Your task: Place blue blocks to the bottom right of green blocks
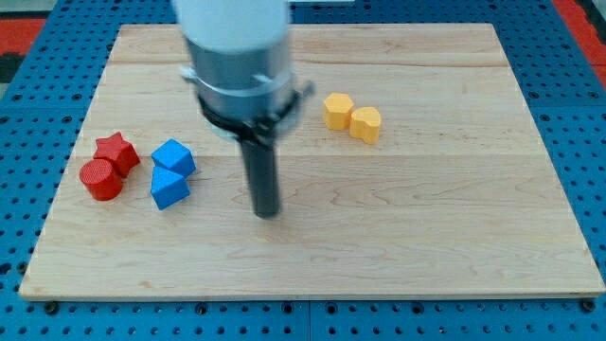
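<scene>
Two blue blocks sit at the view's left on the wooden board: an upper blue block and a lower blue block, touching each other. My tip moves low over the board to the right of the blue blocks, about a hundred pixels away and apart from them. No green block shows in the view; the arm's grey body hides part of the board's top middle.
A red star block and a red cylinder sit just left of the blue blocks. Two yellow blocks touch each other at the upper right of my tip. A blue pegboard surrounds the board.
</scene>
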`<state>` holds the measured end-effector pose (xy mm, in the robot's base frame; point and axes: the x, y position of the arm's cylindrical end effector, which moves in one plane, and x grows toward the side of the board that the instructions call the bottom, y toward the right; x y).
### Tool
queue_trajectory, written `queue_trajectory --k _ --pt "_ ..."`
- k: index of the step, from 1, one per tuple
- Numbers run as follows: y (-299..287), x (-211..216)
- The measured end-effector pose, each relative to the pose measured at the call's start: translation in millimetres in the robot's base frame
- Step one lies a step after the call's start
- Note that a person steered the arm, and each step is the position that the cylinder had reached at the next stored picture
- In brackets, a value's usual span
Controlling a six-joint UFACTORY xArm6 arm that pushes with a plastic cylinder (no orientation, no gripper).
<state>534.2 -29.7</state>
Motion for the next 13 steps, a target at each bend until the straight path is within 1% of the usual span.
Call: queue_trajectory --k 1,2,3,4,5,6,7,8,9,10,11,12,13 --pt "-10.9 4.4" --pt "-79.4 30.2" --pt "-112.8 -23.3" --pt "-123.1 -61.3" --pt "-99.9 -59.4" --pt "-99.5 -6.0" --pt "-179.8 -20.8" --pt "-146.0 -81.6" --pt "-91.8 -117.0" --pt "-89.8 -115.2" --pt "-123.2 -89.1" --pt "-214.0 -162.4" --pt "-185.1 -193.2"
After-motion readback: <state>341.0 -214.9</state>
